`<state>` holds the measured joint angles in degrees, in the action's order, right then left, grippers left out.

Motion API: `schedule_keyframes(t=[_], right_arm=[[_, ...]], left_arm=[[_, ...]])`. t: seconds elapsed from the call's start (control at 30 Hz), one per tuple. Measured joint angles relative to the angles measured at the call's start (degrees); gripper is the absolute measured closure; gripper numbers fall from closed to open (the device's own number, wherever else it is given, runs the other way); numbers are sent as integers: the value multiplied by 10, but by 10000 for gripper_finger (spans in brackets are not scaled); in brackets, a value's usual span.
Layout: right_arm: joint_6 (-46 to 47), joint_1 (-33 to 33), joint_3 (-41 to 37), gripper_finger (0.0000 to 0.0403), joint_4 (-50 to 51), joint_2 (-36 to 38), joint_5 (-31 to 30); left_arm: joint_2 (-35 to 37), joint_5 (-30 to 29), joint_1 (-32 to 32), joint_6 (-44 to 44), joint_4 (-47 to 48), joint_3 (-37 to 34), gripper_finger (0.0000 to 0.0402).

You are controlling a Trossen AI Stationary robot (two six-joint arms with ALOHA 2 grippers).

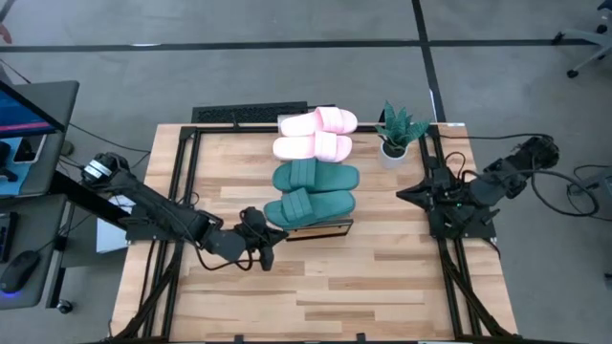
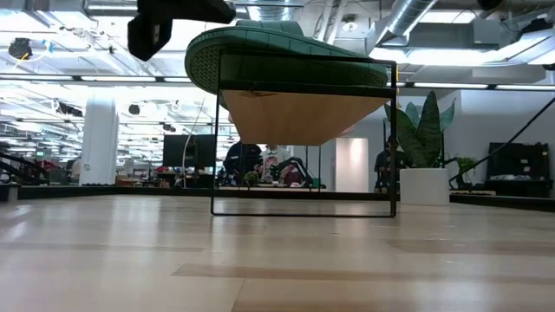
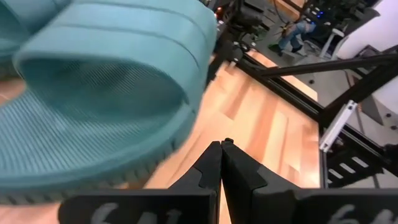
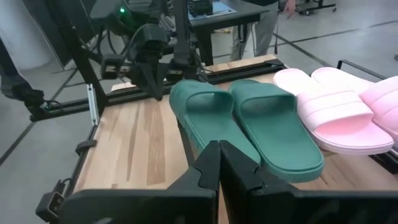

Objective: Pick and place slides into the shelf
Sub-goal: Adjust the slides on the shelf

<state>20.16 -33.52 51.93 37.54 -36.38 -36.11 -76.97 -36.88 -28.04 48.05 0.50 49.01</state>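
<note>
Judging the risks first: all four slides already lie side by side across the shelf [image 1: 320, 227], so the likeliest upset is the left arm knocking one off as it pulls away. Left gripper [image 1: 271, 256] sits high over the table [image 1: 382, 287], just beside the shelf's near end, fingers pressed together and holding nothing. The nearest green slide [image 1: 308, 207] overhangs that end, its sole jutting past the frame in the low view, so a sideways brush would likely tip it

Order along the shelf, going away from the left gripper: green slide, second green slide [image 1: 316, 177], pink slide [image 1: 313, 146], second pink slide [image 1: 318, 121]. Neighbours look to be touching, so one shoved slide may push the next

Right gripper [image 1: 406, 195] waits at the table's right side, fingers together, empty, well apart from the shelf

Potted plant [image 1: 397, 134] stands near the far right corner, close beside the pink pair. Black frame rails [image 1: 186, 182] run down both table edges. Nothing stands between the left gripper and open table behind it
</note>
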Motion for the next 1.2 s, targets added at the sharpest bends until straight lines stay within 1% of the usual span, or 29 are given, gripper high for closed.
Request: schedule_keyframes(t=[0.43, 0.7, 0.97, 1.2], right_arm=[[0, -9, 0, 403, 1, 0, -4], [0, -9, 0, 403, 1, 0, -4], [5, -9, 0, 403, 3, 0, -4], [5, -9, 0, 403, 3, 0, -4]], left_arm=[[0, 22, 39, -37, 0, 0, 401], [0, 60, 67, -64, -1, 0, 402], [0, 84, 88, -87, 0, 0, 402], [1, 91, 97, -93, 13, 0, 402]])
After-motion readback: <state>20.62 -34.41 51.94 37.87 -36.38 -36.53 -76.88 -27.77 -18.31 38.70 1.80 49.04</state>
